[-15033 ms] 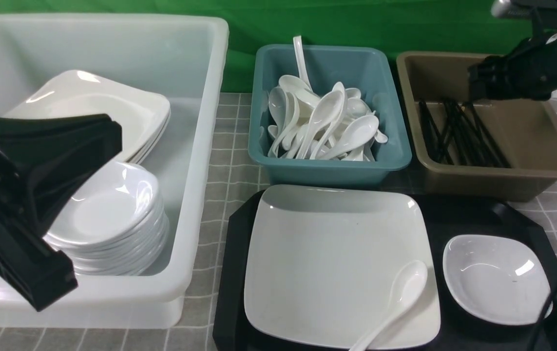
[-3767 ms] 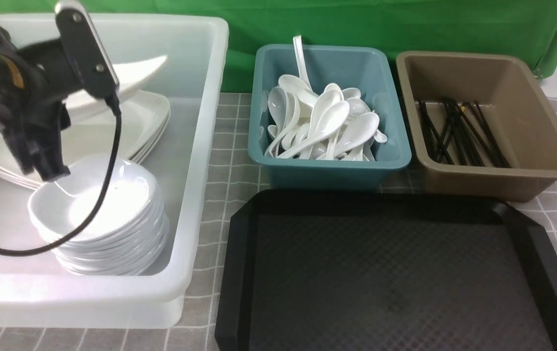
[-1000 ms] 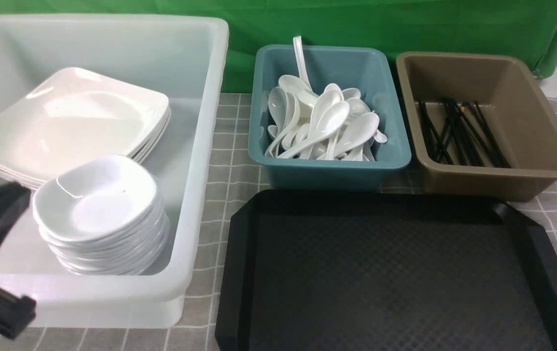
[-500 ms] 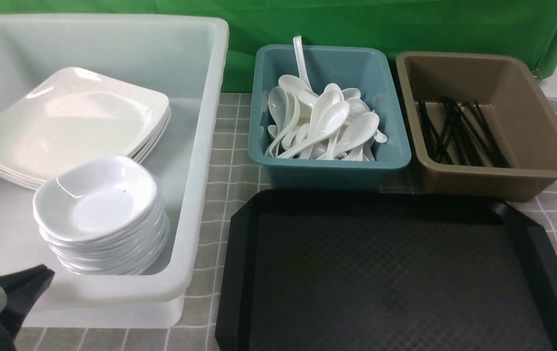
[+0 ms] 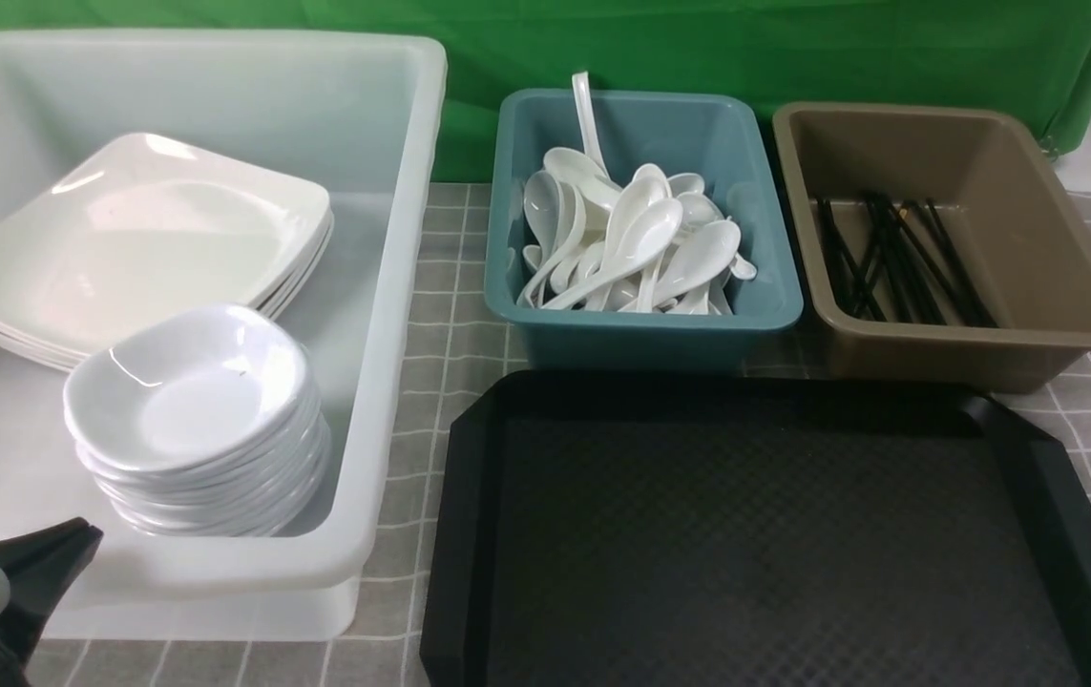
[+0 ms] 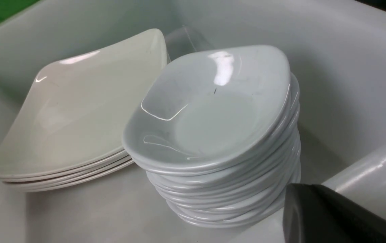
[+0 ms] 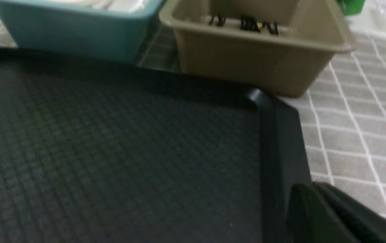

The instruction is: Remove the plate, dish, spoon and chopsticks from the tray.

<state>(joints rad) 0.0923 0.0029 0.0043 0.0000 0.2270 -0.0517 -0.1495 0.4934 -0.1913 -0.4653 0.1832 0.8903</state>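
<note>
The black tray (image 5: 774,534) lies bare in front, with nothing on it. The plate (image 5: 144,239) tops a stack of plates in the white bin, and the dish (image 5: 187,391) tops a stack of dishes beside it. White spoons (image 5: 636,243) fill the teal bin; I cannot tell the task's spoon among them. Black chopsticks (image 5: 898,258) lie in the brown bin. My left gripper (image 5: 68,544) is shut and empty at the white bin's near left corner, its tip (image 6: 292,192) beside the dish stack (image 6: 213,111). My right gripper (image 7: 301,194), shut and empty, hovers over the tray's right rim (image 7: 274,141).
The big white bin (image 5: 392,286) stands at the left. The teal bin (image 5: 640,343) and the brown bin (image 5: 965,353) stand side by side behind the tray. A grey checked cloth (image 5: 450,315) covers the table, with a green backdrop behind.
The left gripper has drawn back and sunk to the lower left corner of the front view. The right gripper has left that view at the right edge.
</note>
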